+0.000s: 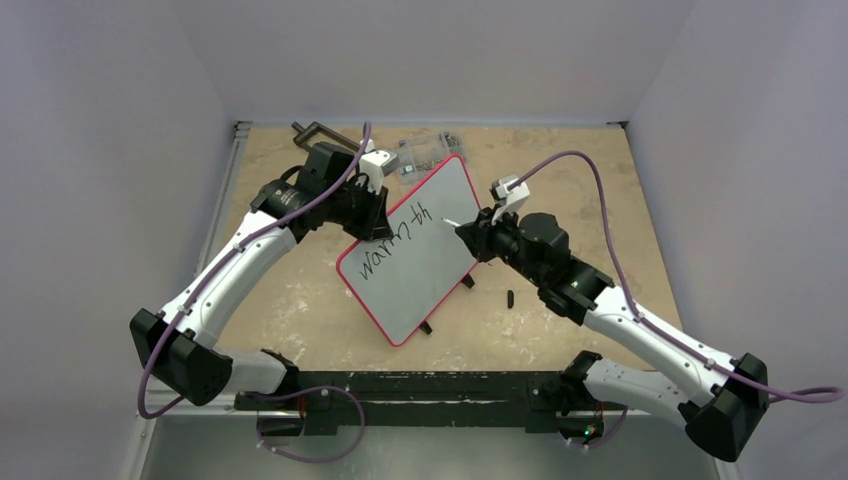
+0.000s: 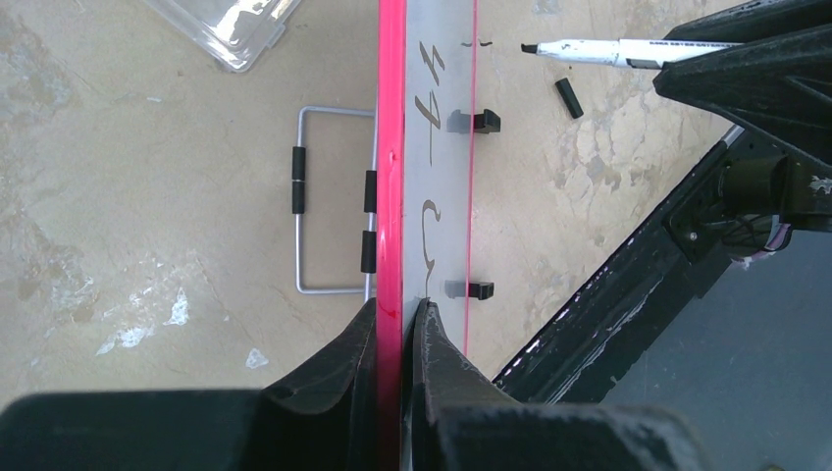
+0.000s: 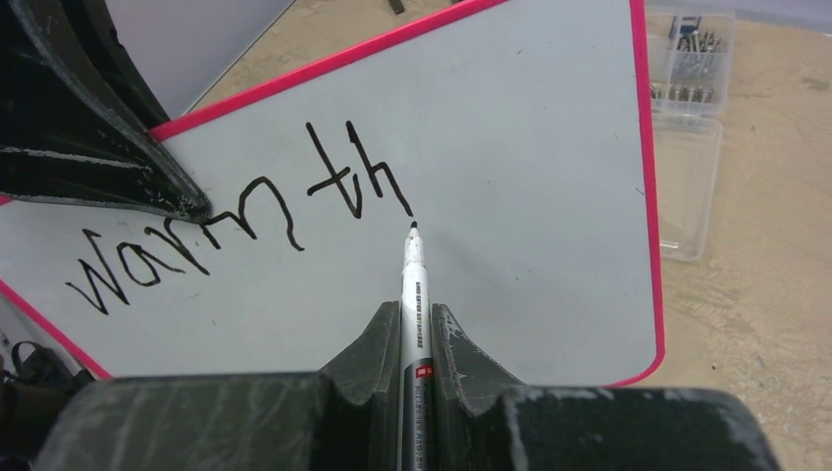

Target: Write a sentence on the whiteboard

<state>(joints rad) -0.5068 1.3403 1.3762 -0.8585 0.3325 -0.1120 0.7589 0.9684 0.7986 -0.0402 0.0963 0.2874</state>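
White rectangular whiteboard (image 1: pixel 428 285) with thin red rim and rounded corners, turned diagonally mid tan table (image 1: pixel 600 200), raised at a tilt, black handwritten word (image 1: pixel 392 243) "warmth" along its upper-left side

A tan table (image 1: pixel 600 180) with pale scuffed patches (image 2: pixel 137 329) sits inside plain, light grey walls (image 1: pixel 420 60) on the left, back and right. A thin metal strip (image 1: pixel 226 200) runs along the table's left edge. The light is soft and even

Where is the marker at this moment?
Held in the right end effector, right of centre in the top view, the marker points its tip at the final h of the sentence on the whiteboard.
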